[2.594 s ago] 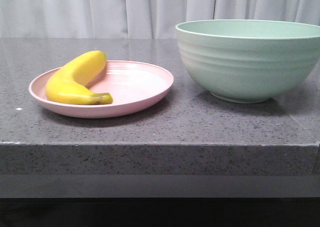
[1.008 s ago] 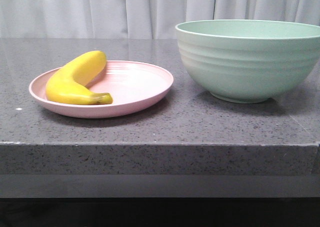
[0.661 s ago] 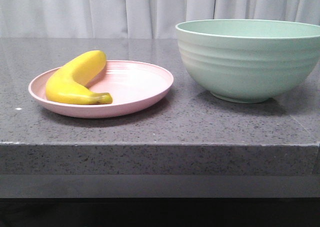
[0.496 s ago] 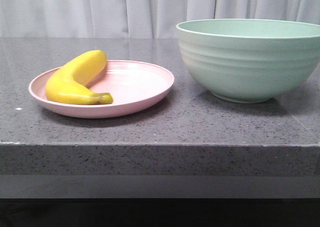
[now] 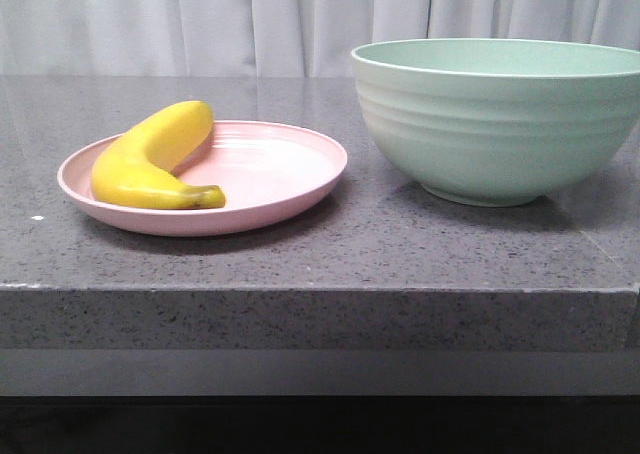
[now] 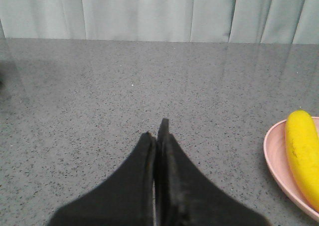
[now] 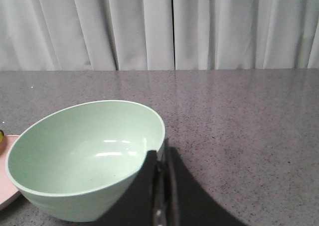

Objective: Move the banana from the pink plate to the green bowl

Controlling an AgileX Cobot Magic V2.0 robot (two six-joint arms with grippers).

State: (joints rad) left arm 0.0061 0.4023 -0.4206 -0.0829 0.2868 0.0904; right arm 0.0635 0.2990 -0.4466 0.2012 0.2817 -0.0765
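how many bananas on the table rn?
1. The banana lies on the left side of the pink plate. The green bowl looks empty inside; none seen elsewhere.

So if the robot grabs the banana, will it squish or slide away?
The banana looks firm and unbruised, so it probably keeps its shape under a gentle squeeze. Its skin is smooth and curved, so it might slip or swivel between the fingers. Lying on its side on the pink plate, it likely won't roll far.
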